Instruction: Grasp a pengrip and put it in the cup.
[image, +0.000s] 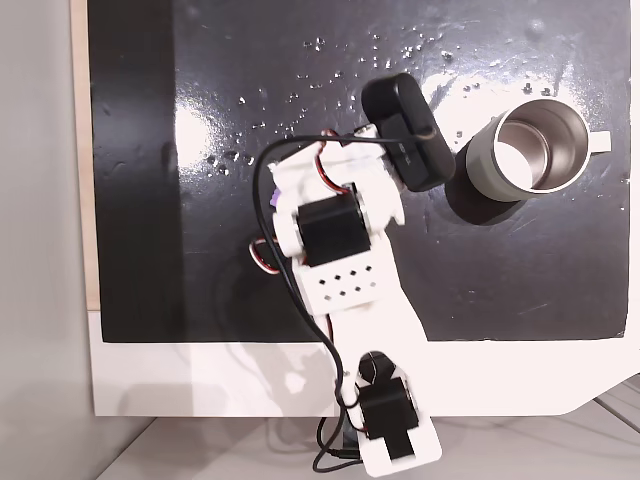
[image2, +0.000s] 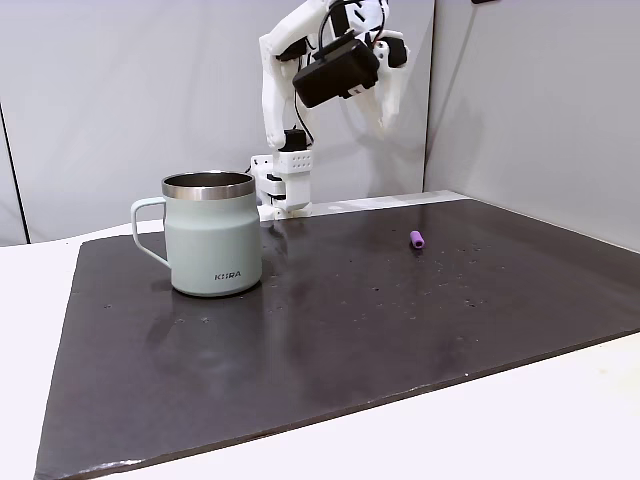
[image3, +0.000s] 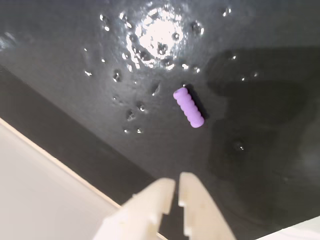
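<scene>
Arm raised, folded above tabletop (image2: 350, 330). Gripper (image3: 177, 186) nearly pressed together, holding nothing, hovering apart from pengrip (image3: 189, 107). Cup (image2: 213, 235) upright, well apart.

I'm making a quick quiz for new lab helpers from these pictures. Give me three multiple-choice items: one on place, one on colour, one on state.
1. Where is the pengrip?
A. in the cup
B. on the black mat
C. between the fingers

2. What colour is the pengrip?
A. purple
B. orange
C. green

3. What state is the gripper in?
A. clamped on the cup's handle
B. holding the pengrip
C. holding nothing, fingers nearly together

Answers: 1 B, it lies on the mat, away from the cup. 2 A, the wrist view shows purple. 3 C, only a narrow slit shows between the fingertips.
</scene>
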